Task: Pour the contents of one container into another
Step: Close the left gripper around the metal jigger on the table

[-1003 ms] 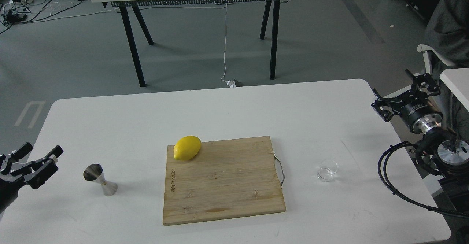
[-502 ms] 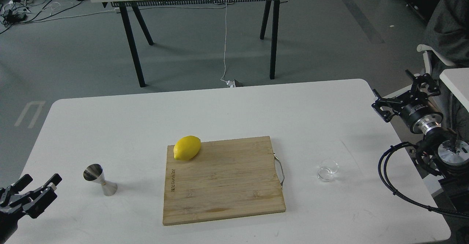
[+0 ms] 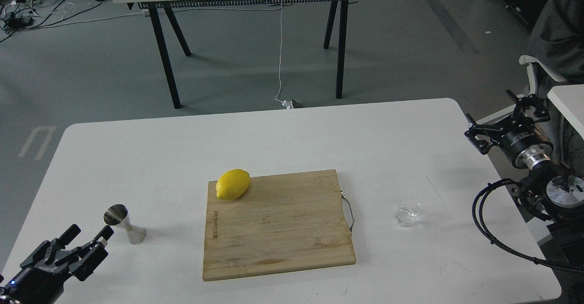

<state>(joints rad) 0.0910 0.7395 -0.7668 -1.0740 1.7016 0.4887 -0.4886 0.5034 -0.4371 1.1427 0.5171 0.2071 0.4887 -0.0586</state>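
— Two containers on your list, two grippers. Which pairing do you want logged?

— Item one: the glass cup (image 3: 407,213), low and clear, upright on the worktop (image 3: 292,139), to the right of the cutting board (image 3: 278,224), beyond its metal handle (image 3: 349,212). From your right gripper (image 3: 504,123) it lies toward you and inward, well apart. That gripper hangs over the worktop's right edge, fingers spread, holding nothing.

— And the receiver?

— Item two: the steel jigger (image 3: 124,224), standing on one cone, its long axis leaning a little, open mouth up. From your left gripper (image 3: 84,244) it lies just ahead and slightly to the right, near but not touching. Fingers spread there too, nothing between them.

— So which arm takes what?

— Your right is the nearer to the cup; your left is the nearer to the jigger. The board, with the lemon (image 3: 233,184) on its far left corner, sits between the two containers, so the cup must cross it to reach the jigger.

— Contents of the cup?

— Cannot tell; the glass is too small and clear to show a fill level.

— Progress?

— By my reading, nothing grasped yet; the pour has not begun.
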